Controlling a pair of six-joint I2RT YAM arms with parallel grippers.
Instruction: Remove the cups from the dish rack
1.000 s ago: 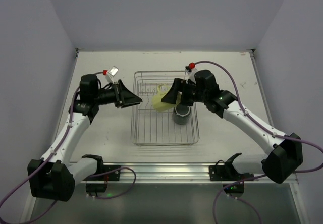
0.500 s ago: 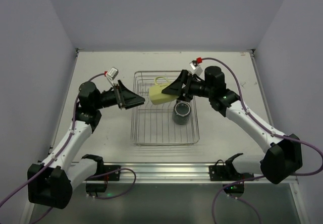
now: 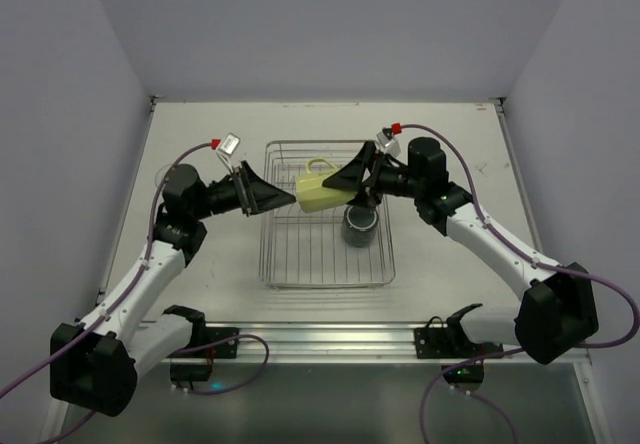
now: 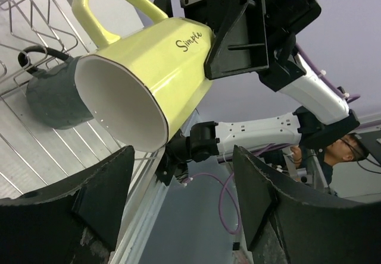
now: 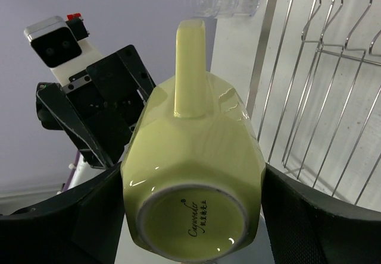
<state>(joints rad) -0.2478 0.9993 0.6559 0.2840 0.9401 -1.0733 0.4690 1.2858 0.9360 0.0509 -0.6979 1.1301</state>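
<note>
The pale yellow handled mug point(image 3: 318, 192) hung sideways over the far end of the silver wire dish rack point(image 3: 330, 282), base clenched in the right pincer point(image 3: 350, 186), open mouth facing the released left pincer point(image 3: 275, 200) close by.

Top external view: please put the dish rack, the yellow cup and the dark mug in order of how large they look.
1. dish rack
2. yellow cup, but it is held up nearer the camera, so its lead over the mug is unsure
3. dark mug

Handled yellow cup point(image 5: 193, 175) between the fingers point(image 5: 74, 222)
</note>
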